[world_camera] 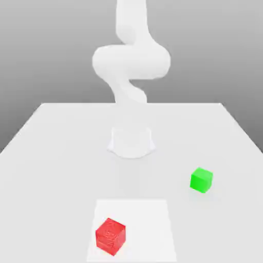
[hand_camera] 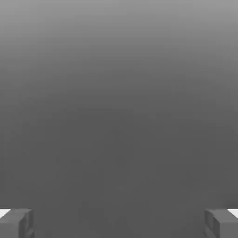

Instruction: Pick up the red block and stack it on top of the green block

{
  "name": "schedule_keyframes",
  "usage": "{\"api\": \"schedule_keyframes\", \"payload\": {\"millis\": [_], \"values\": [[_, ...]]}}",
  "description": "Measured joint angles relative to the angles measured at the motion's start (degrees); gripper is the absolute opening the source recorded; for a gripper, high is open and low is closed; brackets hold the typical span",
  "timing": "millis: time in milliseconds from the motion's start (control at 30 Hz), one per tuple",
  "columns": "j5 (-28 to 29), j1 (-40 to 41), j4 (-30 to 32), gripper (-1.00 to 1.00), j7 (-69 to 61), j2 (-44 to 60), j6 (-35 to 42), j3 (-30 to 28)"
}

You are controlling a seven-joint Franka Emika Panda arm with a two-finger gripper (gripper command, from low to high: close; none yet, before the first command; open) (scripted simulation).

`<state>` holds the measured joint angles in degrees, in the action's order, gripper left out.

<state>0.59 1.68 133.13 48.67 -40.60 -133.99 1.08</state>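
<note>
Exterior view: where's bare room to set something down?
White panel: right of the red block. Table: left of the robot base, also between base and green block. Crowded: only the panel's left edge, by red.

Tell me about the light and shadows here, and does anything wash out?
Exterior view: even, bright light; the white arm and its base nearly melt into the pale table; the green block casts only a faint shadow. Hand view: a grey gradient, paler toward one edge, behind the open gripper.
</note>
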Motion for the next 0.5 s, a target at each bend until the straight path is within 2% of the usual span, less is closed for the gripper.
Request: {"api": "schedule_keyframes", "payload": {"millis": [500], "values": [[3.85,6.84,8.14,0.00,17.18,31.58,-13.35,2.93]]}}
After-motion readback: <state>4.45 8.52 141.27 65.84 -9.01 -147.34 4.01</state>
